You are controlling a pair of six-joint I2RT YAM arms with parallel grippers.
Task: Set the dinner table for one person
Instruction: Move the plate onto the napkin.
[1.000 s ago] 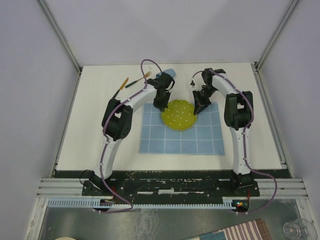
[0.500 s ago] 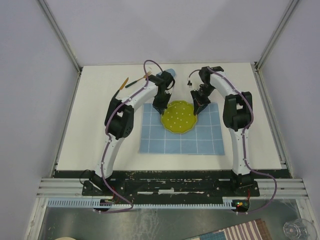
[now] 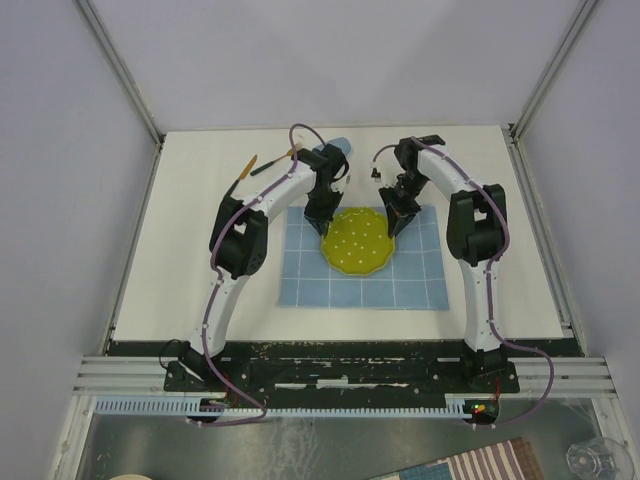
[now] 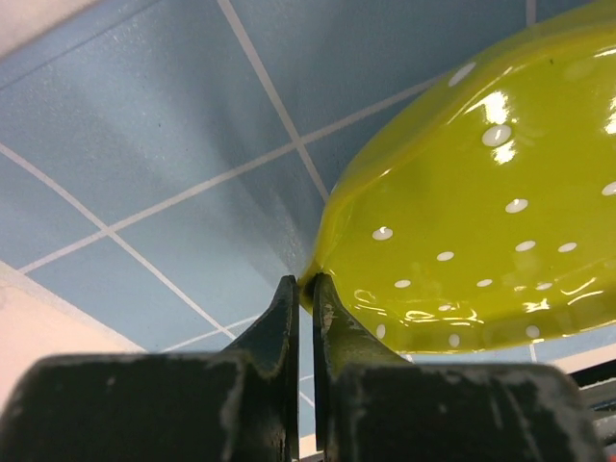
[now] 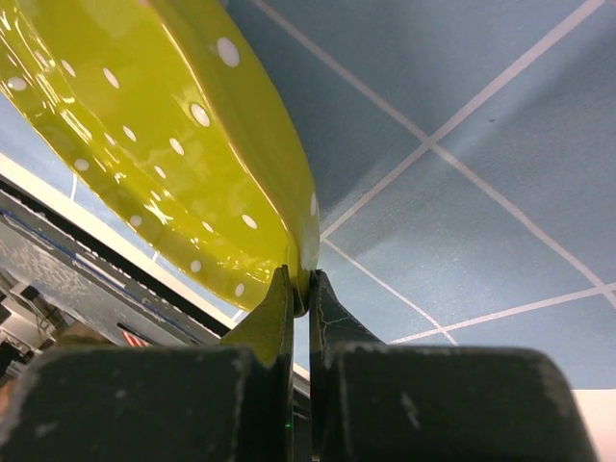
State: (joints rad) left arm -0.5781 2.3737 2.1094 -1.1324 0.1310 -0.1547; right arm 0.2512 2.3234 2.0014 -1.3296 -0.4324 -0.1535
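Note:
A yellow plate [image 3: 358, 240] with white dots hangs over the light-blue grid cloth [image 3: 330, 280] on the white dinner table [image 3: 190, 250]. My left gripper [image 3: 325, 222] is shut on the plate's left rim, and my right gripper [image 3: 392, 226] is shut on its right rim. In the left wrist view the left gripper [image 4: 306, 284] pinches the plate [image 4: 481, 192] at its edge, with the cloth [image 4: 144, 144] below. In the right wrist view the right gripper [image 5: 300, 281] clamps the plate [image 5: 173, 144] rim above the cloth [image 5: 481, 192].
A dark-handled utensil and an orange-handled one [image 3: 262, 164] lie at the back left of the table. A light-blue cup [image 3: 338, 147] sits behind the left arm. White walls with metal frame posts stand round the table.
Both grippers have carried the plate a little toward the near side, over the cloth's middle. The wrists shifted slightly; both grips stayed shut.

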